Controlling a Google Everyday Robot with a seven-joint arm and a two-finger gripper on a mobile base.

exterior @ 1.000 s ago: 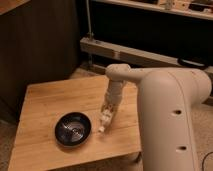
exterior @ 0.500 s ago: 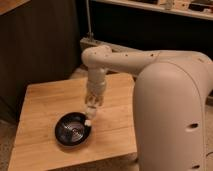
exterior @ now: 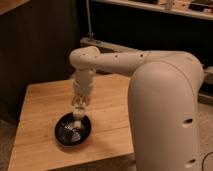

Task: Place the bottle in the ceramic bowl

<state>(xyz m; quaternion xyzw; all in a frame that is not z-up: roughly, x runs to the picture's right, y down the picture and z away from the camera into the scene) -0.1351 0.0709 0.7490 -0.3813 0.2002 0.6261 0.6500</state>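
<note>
The black ceramic bowl [exterior: 59, 133] sits on the wooden table [exterior: 42, 107], near its front middle. My gripper [exterior: 79, 111] hangs from the white arm, pointing straight down over the bowl's right half. It is shut on the small whitish bottle [exterior: 78, 120], which it holds upright. The bottle's lower end is just inside or just above the bowl, and I cannot tell whether it touches.
The arm's large white body [exterior: 165, 110] fills the right side and hides the table's right part. A dark cabinet [exterior: 40, 45] stands behind the table on the left. A low shelf unit [exterior: 150, 30] runs along the back.
The arm has swung left from the table's right part to over the bowl, carrying the bottle. The bottle is now higher, over the bowl.
</note>
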